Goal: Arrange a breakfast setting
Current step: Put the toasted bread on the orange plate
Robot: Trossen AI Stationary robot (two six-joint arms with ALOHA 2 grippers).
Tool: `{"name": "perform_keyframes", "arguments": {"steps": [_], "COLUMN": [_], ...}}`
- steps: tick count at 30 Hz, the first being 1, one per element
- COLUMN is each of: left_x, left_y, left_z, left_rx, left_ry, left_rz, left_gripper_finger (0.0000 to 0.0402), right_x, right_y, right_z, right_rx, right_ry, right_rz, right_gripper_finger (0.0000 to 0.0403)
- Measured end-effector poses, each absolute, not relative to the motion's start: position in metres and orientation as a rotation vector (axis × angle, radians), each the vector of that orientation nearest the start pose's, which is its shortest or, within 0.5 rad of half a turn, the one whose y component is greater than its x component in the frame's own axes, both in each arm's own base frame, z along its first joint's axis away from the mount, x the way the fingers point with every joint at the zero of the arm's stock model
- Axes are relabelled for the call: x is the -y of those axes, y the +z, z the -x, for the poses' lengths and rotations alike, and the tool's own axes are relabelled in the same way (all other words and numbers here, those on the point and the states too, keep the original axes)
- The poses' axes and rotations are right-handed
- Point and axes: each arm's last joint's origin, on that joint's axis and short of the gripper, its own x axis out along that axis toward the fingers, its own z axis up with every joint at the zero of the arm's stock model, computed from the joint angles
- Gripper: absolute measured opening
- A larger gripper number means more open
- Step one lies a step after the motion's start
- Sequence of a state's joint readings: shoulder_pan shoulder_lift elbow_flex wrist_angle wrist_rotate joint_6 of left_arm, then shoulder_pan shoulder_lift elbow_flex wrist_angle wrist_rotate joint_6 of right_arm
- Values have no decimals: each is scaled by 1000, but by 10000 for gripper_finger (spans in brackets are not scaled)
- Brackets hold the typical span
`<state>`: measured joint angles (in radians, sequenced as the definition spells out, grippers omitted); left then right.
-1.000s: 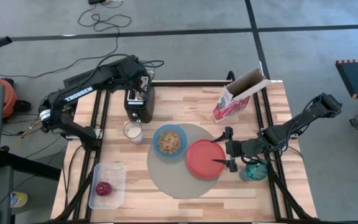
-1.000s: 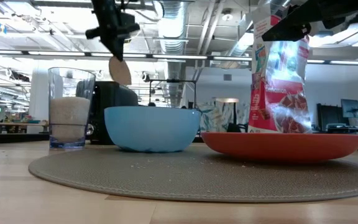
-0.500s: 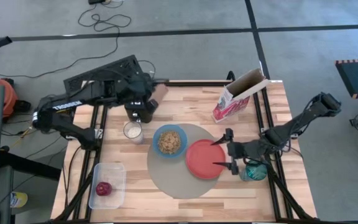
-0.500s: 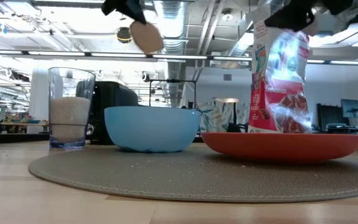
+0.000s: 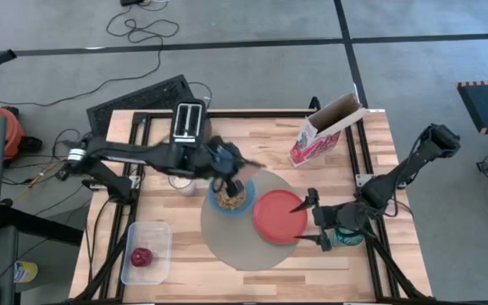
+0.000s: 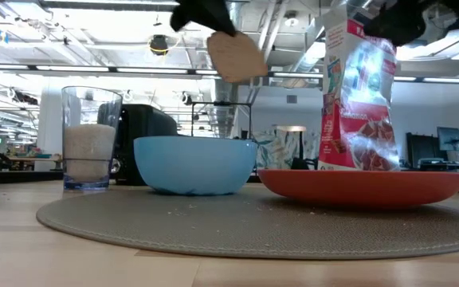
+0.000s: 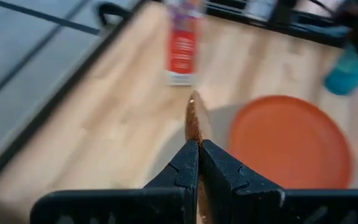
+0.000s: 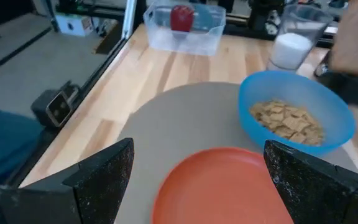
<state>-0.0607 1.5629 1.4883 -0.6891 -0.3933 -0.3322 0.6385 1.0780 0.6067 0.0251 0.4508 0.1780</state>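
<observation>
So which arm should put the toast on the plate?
The left. Its fingers already pinch the toast in the air near the red plate. The right arm is open and empty beside the plate.

Even, bright overhead light, shadows soft and short on the table (image 5: 354,254). Low view is backlit by ceiling strip lights; cereal box (image 6: 359,104) catches glare on its front, and the mat (image 6: 237,227) up close is soft. Left arm (image 5: 142,154) is motion-smeared in the high view. Left wrist view blurred beyond the fingers; plate (image 7: 294,140) has fuzzy edges. Right wrist view is sharper, though the bowl (image 8: 297,118) is slightly soft.
</observation>
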Motion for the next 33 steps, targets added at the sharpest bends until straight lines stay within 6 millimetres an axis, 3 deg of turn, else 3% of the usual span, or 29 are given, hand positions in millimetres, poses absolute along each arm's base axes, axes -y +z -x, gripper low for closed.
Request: {"name": "perform_keyframes", "arguments": {"steps": [9,21,25,29,33], "left_x": [42,53,56,51,42], "left_y": [297,219,191,170,166], "left_z": [-384,-446,-460,-465,-464], "left_rx": [-705,-654,-654,-687,-708], "left_ry": [224,7,-81,-44,9], "left_rz": [177,233,245,237,173], "left_gripper_finger": [2,2,2,2,2], "right_x": [-140,-143,-143,-142,-141], "right_y": [241,242,242,242,241], "right_z": [-177,-173,-173,-174,-175], "right_rx": [-371,-358,-363,-366,-368], "right_ry": [232,239,236,225,218], "right_rz": [53,53,60,61,61], "right_gripper_finger": [385,385,385,385,385]}}
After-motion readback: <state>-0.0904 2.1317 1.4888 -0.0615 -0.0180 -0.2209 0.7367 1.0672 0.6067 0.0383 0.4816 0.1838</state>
